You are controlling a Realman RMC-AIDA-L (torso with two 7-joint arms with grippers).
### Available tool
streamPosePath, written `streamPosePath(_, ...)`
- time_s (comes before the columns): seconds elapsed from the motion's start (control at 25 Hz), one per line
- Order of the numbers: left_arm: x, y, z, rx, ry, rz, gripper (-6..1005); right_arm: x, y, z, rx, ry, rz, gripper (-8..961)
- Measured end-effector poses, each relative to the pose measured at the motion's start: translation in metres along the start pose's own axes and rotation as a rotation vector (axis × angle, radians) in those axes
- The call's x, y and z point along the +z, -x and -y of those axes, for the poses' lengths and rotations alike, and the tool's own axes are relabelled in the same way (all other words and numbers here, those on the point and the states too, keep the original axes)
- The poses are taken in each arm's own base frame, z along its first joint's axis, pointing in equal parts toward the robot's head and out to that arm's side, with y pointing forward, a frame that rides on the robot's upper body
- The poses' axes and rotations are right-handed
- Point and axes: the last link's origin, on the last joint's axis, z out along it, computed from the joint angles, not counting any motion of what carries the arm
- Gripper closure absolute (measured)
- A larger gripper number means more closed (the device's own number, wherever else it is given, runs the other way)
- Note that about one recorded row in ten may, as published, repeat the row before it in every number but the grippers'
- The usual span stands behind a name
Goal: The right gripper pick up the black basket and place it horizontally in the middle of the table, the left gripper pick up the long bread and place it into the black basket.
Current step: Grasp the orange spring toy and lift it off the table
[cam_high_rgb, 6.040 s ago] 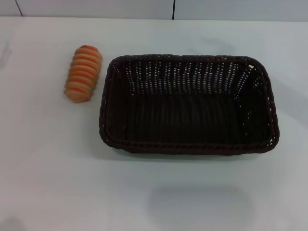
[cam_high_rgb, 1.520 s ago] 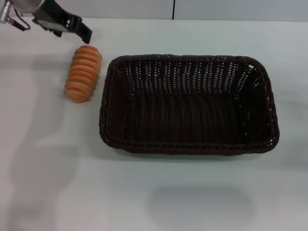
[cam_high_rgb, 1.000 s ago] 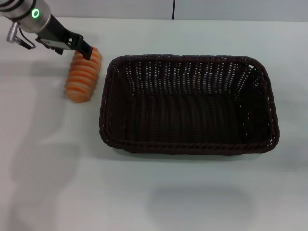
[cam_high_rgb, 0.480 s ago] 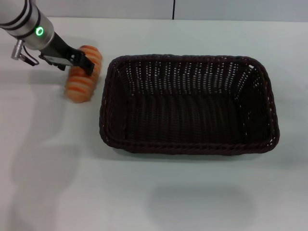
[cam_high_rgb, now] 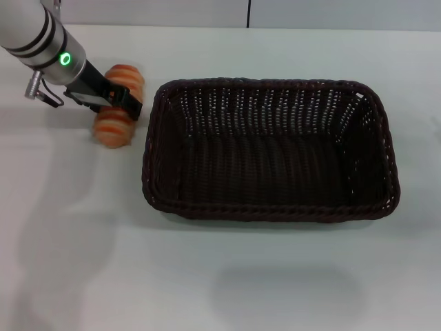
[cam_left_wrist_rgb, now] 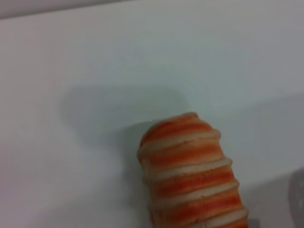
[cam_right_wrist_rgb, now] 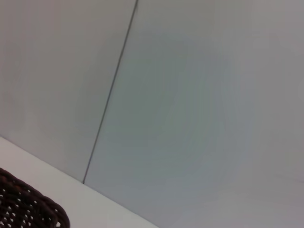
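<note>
The long bread (cam_high_rgb: 114, 129), orange with cream stripes, lies on the white table (cam_high_rgb: 207, 276) just left of the black basket (cam_high_rgb: 269, 210). My left gripper (cam_high_rgb: 118, 101) reaches in from the far left and sits low across the middle of the loaf, covering that part. The left wrist view shows one rounded end of the long bread (cam_left_wrist_rgb: 190, 175) close up on the table. The black basket stands horizontally in the middle of the table with nothing in it. One corner of the black basket (cam_right_wrist_rgb: 28, 206) shows in the right wrist view. The right gripper is out of view.
A pale wall with a dark vertical seam (cam_high_rgb: 248, 14) runs behind the table's far edge. White tabletop stretches in front of the basket and to the left of the bread.
My left arm has come in from the far left and dropped from the loaf's far end onto its middle. Bread and basket have stayed in place.
</note>
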Motion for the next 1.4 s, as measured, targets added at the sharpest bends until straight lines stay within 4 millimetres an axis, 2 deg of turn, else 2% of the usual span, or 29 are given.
streamPosePath(0.4,0.002,0.003,0.003,-0.017,-0.017,-0.008,208,0.002,0.003,-0.001,-0.006,0.009,0.008,461)
streamPosePath(0.72,0.004,0.001,-0.010,0.123,-0.085,-0.019,361,0.001,0.003,-0.002,-0.006,0.012,0.010,461)
streamPosePath(0.84,0.004,0.000,-0.010,0.124,-0.086,-0.031,386,0.001,0.003,-0.002,-0.006,0.012,0.011,461)
streamPosePath(0.92,-0.003,-0.003,-0.007,0.115,-0.094,-0.104,402,0.001,0.004,-0.002,-0.013,0.016,0.013,461)
streamPosePath(1.28,-0.013,-0.007,-0.002,0.111,-0.108,-0.186,479,-0.001,0.005,-0.003,-0.014,0.015,0.016,461)
streamPosePath(1.4,-0.027,-0.010,-0.002,0.129,-0.108,-0.238,503,-0.001,0.006,-0.002,-0.013,0.015,0.018,461)
